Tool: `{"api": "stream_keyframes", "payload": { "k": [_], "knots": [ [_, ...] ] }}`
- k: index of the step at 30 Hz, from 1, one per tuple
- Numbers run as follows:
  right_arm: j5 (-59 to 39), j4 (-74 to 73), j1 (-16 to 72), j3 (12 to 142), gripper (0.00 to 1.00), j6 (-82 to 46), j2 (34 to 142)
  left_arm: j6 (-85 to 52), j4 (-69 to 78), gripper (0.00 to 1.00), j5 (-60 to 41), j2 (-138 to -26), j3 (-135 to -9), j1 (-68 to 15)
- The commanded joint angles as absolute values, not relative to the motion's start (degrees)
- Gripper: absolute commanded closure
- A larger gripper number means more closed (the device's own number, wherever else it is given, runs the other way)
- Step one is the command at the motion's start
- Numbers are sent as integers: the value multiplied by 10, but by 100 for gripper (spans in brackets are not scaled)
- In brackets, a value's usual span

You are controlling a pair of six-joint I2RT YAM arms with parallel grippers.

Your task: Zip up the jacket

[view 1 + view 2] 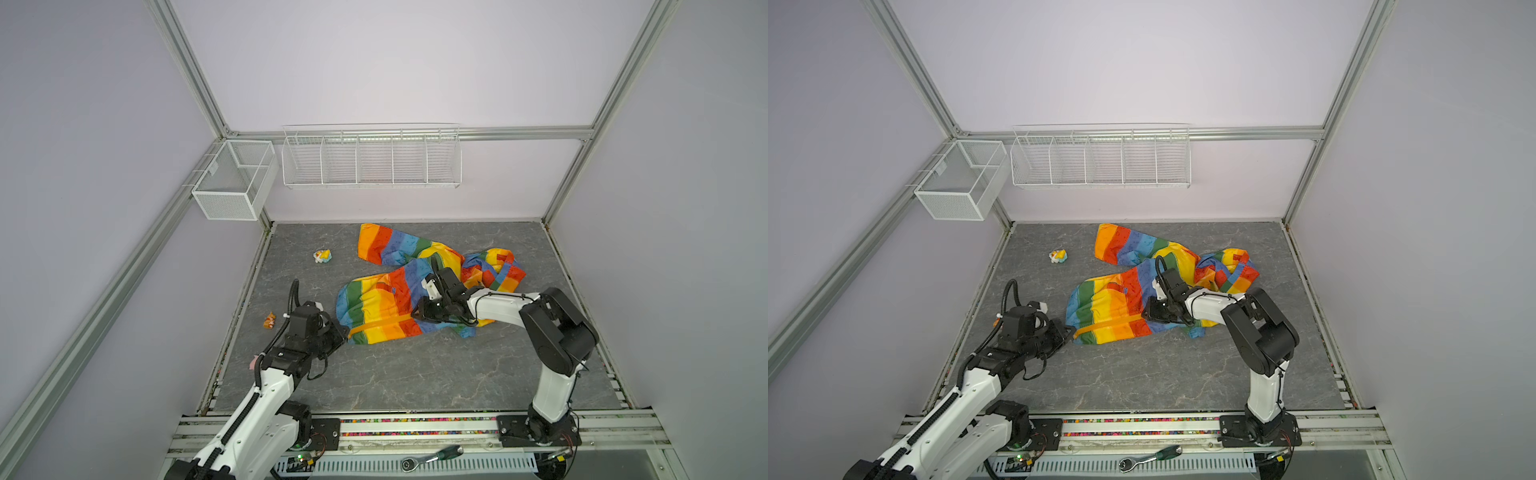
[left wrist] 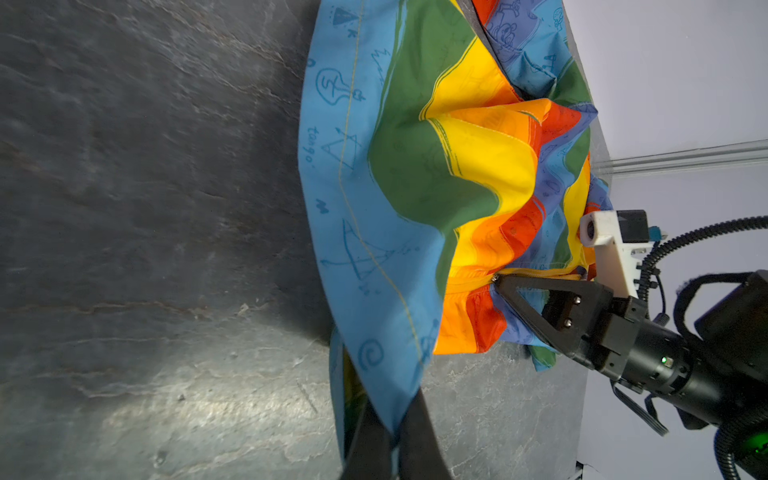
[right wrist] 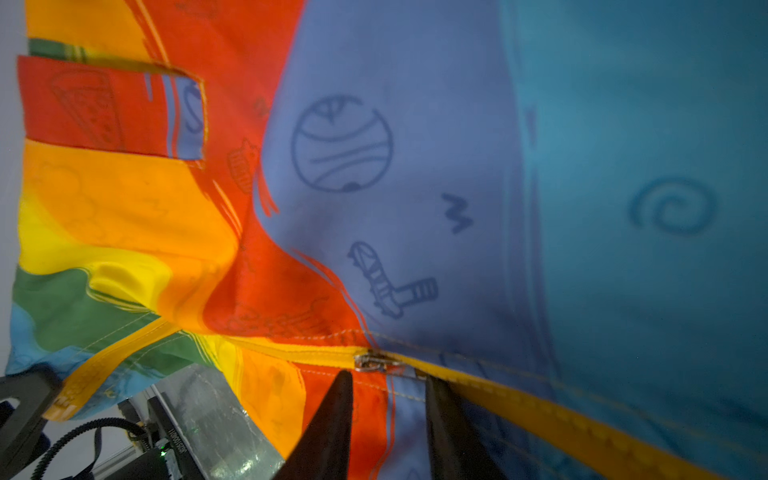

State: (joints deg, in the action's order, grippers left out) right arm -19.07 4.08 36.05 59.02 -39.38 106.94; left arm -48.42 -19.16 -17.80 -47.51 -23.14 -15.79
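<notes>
The rainbow-striped jacket (image 1: 386, 303) (image 1: 1113, 307) lies crumpled on the grey table, and its orange-yellow zipper (image 1: 374, 326) (image 3: 540, 411) runs along the near side. My left gripper (image 1: 345, 332) (image 2: 392, 432) is shut on the blue hem corner at the zipper's lower end. My right gripper (image 1: 417, 313) (image 3: 387, 376) rests on the jacket with its jaws apart. Its fingertips (image 3: 345, 376) sit right at the metal zipper slider (image 3: 372, 361) (image 2: 495, 278). The zipper looks joined from the hem up to the slider, and beyond it one tape runs on alone.
A small yellow-white toy (image 1: 322, 256) and a small orange item (image 1: 269, 321) lie on the table's left part. A wire rack (image 1: 371, 160) hangs on the back wall and a mesh basket (image 1: 232, 178) on the left wall. A ratchet tool (image 1: 432, 457) lies on the front rail.
</notes>
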Motion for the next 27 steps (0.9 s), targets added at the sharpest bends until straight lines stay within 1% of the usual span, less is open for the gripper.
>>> {"api": "stream_keyframes", "payload": {
  "k": [1,11,23,24,27],
  "knots": [
    [-208,31,361,578,70,-412,1055,-486,-197,100,-173,-468,-224,-157],
    [-213,11,361,565,73,-429,1038,-489,-193,100,-174,-467,-219,-157],
    [-216,11,360,571,77,-433,1056,-490,-193,100,-175,-464,-214,-157],
    [-214,12,359,570,76,-432,1054,-490,-192,100,-175,-465,-214,-157],
    [-193,34,360,571,70,-418,1036,-490,-192,100,-175,-464,-213,-157]
  ]
}}
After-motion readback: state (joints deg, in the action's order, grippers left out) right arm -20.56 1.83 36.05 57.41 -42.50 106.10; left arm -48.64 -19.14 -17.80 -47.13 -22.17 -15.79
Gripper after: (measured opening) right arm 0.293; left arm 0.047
